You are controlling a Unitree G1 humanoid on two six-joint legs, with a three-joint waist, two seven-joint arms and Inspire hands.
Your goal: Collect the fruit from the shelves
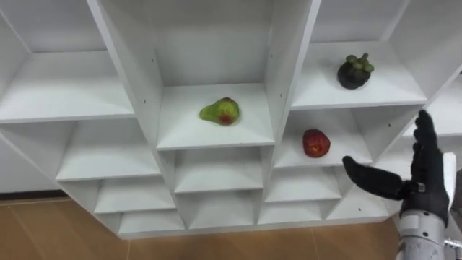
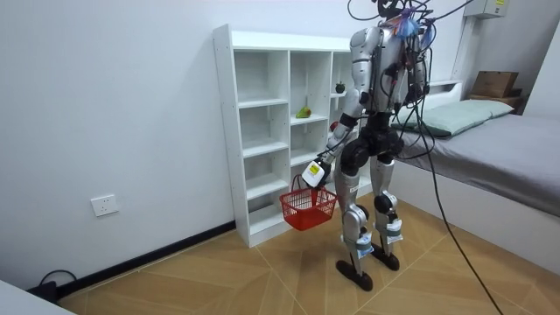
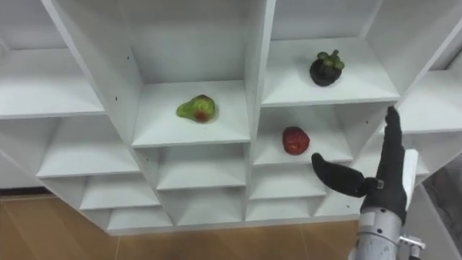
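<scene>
Fruits [image 1: 315, 143] on white closet [image 1: 285, 61] shelves; bed [image 2: 516, 144] nearby; left hand [image 2: 316, 171] seemingly holds basket [image 2: 308, 208].

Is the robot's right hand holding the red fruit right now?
No, the right hand is open with straight fingers, apart from the red fruit, which lies on its shelf.

Your robot's right hand [image 1: 426, 170] has black fingers and a black thumb above a ribbed silver wrist, with a small white tag at its back. From the room view you see silver-grey shells over dark joints (black at the waist), with dark cables bunched around head and shoulders.
</scene>
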